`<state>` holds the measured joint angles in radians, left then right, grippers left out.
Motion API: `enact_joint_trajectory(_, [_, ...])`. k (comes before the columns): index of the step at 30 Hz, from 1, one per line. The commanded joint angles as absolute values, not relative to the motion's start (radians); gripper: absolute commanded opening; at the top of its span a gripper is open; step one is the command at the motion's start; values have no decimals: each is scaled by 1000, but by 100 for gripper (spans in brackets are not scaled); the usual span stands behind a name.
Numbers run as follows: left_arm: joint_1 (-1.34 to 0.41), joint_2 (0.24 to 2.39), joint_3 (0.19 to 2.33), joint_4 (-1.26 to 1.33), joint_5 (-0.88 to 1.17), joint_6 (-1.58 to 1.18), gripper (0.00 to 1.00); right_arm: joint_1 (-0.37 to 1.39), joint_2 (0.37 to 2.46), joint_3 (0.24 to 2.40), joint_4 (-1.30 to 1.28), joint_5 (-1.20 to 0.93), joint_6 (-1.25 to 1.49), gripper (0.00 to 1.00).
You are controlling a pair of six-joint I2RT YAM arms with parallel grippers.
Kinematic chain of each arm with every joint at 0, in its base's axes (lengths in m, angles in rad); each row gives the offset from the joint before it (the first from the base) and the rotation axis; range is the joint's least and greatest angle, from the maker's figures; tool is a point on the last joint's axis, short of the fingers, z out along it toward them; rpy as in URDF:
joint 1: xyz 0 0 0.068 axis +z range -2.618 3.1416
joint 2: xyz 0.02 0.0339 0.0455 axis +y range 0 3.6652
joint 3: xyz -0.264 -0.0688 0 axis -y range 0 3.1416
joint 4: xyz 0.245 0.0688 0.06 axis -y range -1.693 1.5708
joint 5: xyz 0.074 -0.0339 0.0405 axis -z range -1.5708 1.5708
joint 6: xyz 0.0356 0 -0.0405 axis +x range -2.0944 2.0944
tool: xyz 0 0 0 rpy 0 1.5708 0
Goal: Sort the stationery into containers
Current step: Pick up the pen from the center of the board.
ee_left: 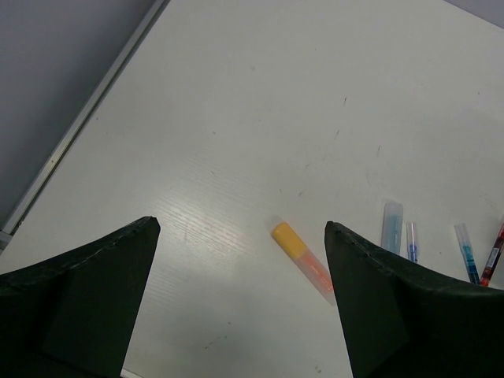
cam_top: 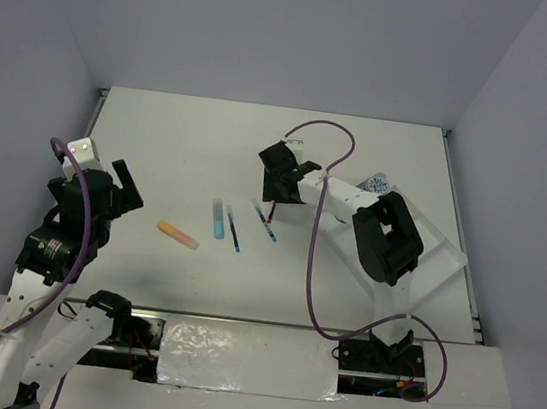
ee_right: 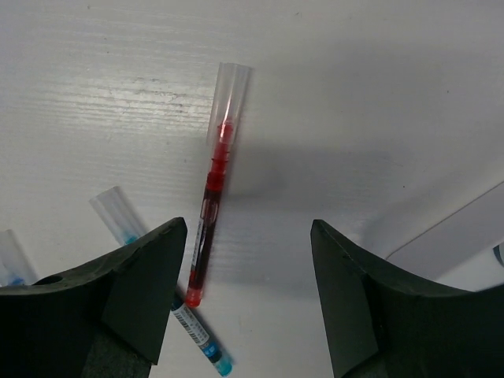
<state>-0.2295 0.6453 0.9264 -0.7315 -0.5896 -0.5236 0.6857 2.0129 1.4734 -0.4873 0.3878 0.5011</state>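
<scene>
A yellow-orange stick [cam_top: 178,235] lies left of centre, with a light-blue stick [cam_top: 218,218] and a thin blue pen [cam_top: 234,230] to its right. A second blue pen [cam_top: 264,221] and a red pen [cam_top: 271,210] lie under my right gripper [cam_top: 284,188]. In the right wrist view the open, empty gripper [ee_right: 248,228] hovers over the red pen [ee_right: 213,213], which touches the blue pen [ee_right: 201,342]. My left gripper [cam_top: 126,188] is open and empty, left of the yellow-orange stick [ee_left: 303,262]. The white tray [cam_top: 444,249] is mostly hidden by the right arm. One patterned tub [cam_top: 375,184] shows.
The tray's near corner shows at the right of the right wrist view [ee_right: 465,236]. The left wrist view shows the light-blue stick [ee_left: 391,227] and the pens at its right edge. The table's raised left rim [cam_top: 97,111] runs beside the left arm.
</scene>
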Motion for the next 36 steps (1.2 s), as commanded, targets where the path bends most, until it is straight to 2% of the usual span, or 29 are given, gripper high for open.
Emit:
enact_joint_trajectory(1, [-230, 637, 925, -690, -586, -506, 99, 695, 2005, 1511, -459, 387, 508, 72])
enact_joint_trajectory(6, [-230, 632, 925, -692, -586, -506, 99, 695, 2049, 1535, -479, 385, 522, 66])
enact_joint_trajectory(14, [-230, 624, 923, -690, -588, -506, 99, 693, 2174, 1609, -520, 347, 546, 49])
enact_joint_trajectory(17, [-232, 624, 923, -692, -587, -506, 99, 692, 2194, 1614, -529, 324, 548, 34])
enact_joint_trajectory(19, [-232, 620, 923, -690, -584, -506, 99, 693, 2160, 1583, -491, 308, 554, 0])
enact_joint_trajectory(25, [-232, 621, 923, -690, -581, -505, 99, 664, 1993, 1410, -321, 186, 566, 0])
enact_joint_trajectory(28, [-233, 618, 922, -690, -581, -505, 99, 614, 1821, 1303, -191, 138, 583, 0])
enact_joint_trajectory(33, [-238, 612, 922, -692, -586, -506, 99, 517, 1415, 1069, -207, 218, 600, 0])
enact_joint_trajectory(36, [-239, 607, 922, -690, -586, -506, 99, 349, 1191, 864, -213, 196, 643, 0])
